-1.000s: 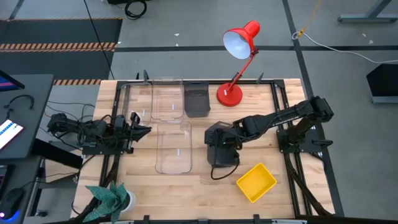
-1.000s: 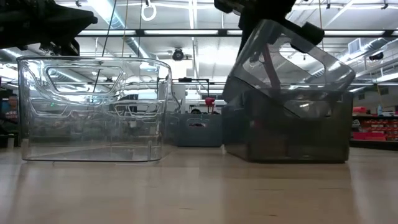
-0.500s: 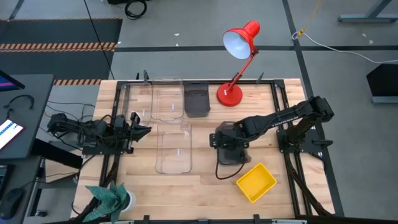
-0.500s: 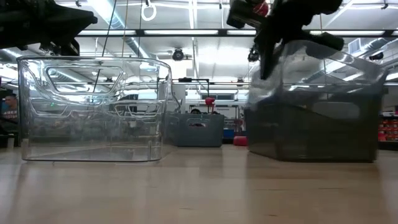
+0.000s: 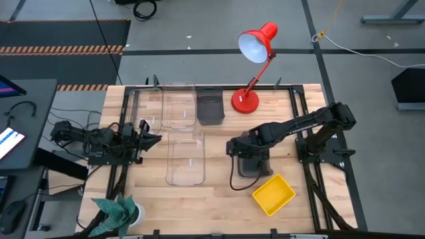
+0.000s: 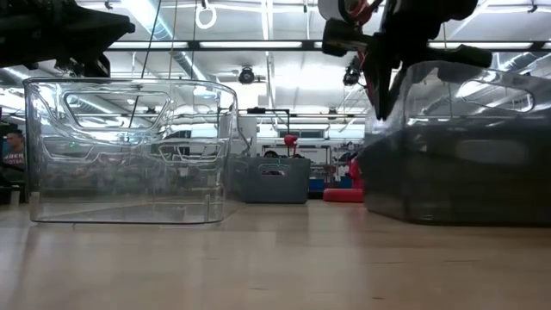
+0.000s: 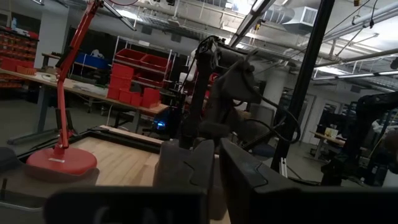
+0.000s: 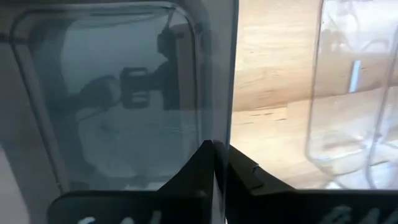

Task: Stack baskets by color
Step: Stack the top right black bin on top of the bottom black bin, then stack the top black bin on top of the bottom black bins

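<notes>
right arm (image 5: pixel 292 126) stretched toward table centre, fingers (image 8: pixel 214 171) nearly together; left arm (image 5: pixel 99 139) folded at table's left edge

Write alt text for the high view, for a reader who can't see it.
The right hand is over the rim of a smoky grey basket mid-table, a yellow basket just beyond it. Three clear baskets, another grey basket and a red lamp stand elsewhere; the left hand waits at the side.

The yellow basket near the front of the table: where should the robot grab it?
Probably by the rim. The yellow basket sits flat with its open side up and lies turned at an angle, so a pincer could come straight down and pinch one thin side wall. The right pincer is nearest.
</notes>
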Available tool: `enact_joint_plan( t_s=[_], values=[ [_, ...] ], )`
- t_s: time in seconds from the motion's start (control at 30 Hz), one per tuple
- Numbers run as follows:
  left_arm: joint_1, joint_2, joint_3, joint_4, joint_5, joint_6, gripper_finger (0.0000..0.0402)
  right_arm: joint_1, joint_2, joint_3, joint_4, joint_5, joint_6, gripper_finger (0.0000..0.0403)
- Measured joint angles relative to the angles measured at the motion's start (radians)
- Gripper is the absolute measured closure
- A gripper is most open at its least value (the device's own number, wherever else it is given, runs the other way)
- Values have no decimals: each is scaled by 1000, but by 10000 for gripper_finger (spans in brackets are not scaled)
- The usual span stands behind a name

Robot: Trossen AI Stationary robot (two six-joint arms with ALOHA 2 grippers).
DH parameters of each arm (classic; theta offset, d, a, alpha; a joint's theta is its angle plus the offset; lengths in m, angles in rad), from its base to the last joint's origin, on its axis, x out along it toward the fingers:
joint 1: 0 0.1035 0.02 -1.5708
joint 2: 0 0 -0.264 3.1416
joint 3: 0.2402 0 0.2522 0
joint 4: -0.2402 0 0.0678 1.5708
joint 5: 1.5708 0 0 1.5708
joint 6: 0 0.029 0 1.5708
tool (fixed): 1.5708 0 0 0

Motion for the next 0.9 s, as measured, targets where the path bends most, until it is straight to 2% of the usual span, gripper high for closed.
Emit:
enact_joint_plan(
  t_s=[0.27,0.47,0.67,0.9],
  values=[
    [0,0,0,0,0,0,373,-19,0,-56,46,-10,175,320],
    [0,0,0,0,0,0,366,-18,1,-63,55,-58,340,283],
    [0,0,0,0,0,0,369,-18,-35,-63,61,-31,464,265],
    [0,0,0,0,0,0,372,-18,-113,-63,104,-27,709,263]
  ],
)
